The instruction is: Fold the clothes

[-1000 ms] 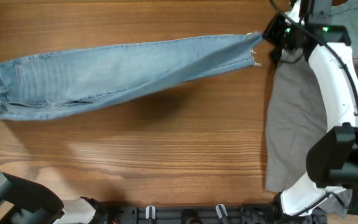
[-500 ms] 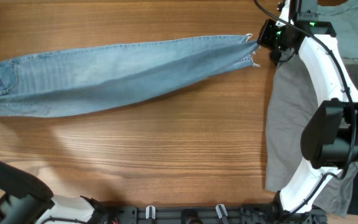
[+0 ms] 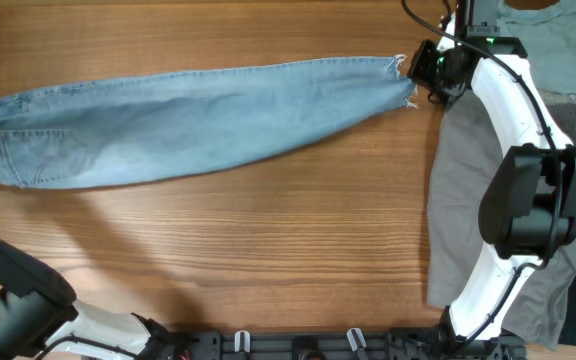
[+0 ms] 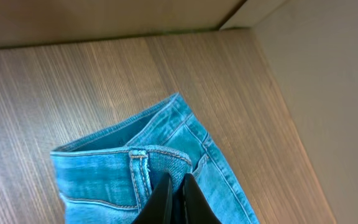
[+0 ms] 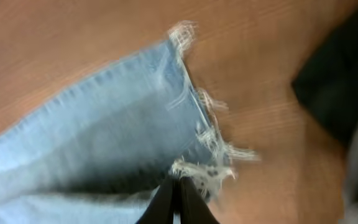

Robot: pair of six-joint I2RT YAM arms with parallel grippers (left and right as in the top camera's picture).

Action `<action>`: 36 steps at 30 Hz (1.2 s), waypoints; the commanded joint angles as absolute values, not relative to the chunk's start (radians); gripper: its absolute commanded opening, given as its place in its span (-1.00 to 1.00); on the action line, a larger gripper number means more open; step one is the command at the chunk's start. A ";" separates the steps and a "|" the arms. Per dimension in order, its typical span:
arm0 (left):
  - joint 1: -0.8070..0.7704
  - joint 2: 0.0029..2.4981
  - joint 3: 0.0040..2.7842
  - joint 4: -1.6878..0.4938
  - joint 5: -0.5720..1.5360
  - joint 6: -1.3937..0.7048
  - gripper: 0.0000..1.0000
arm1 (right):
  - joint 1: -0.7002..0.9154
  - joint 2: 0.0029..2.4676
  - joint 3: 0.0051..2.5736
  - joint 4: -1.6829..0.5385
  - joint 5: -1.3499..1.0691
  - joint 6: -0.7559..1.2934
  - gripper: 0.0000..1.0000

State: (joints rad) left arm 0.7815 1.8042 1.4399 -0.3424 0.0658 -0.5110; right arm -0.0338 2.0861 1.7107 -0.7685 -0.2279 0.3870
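Observation:
The light blue jeans (image 3: 188,120) lie stretched across the table, waistband at the far left, frayed hems at the upper right. My left gripper (image 4: 174,186) is shut on the waistband of the jeans (image 4: 104,174); in the overhead view it sits at the left frame edge, mostly out of view. My right gripper (image 3: 426,72) is shut on the frayed hem of the jeans (image 5: 104,143), with its fingertips (image 5: 178,186) pinching the fringe. The jeans hang taut between both grippers, slightly off the wood.
Grey trousers (image 3: 473,200) lie along the right side under my right arm. A pale teal shirt (image 3: 558,40) sits at the top right corner. The wooden table (image 3: 268,260) runs to a front rail with clips.
The waistband end has been pulled further left, to the frame edge, and the jeans have stretched flatter. My right gripper has moved lower with the hem.

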 commanded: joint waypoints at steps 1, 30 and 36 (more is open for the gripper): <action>0.786 1.817 1.456 -0.327 0.051 -0.506 -0.92 | -0.029 2.052 1.792 -0.870 -0.212 0.310 -0.91; 0.712 1.924 1.456 -0.225 0.010 -0.593 -0.92 | 0.012 2.281 1.824 -0.452 -0.363 0.472 -0.85; 0.734 1.924 1.456 -0.215 0.010 -0.639 -0.92 | 0.014 2.306 1.824 -0.420 -0.283 0.516 -0.87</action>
State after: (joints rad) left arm 0.7162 1.9079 1.4399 -0.2264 0.0238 -0.5861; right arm 0.0135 2.2738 1.8076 -0.4217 -0.3344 0.4870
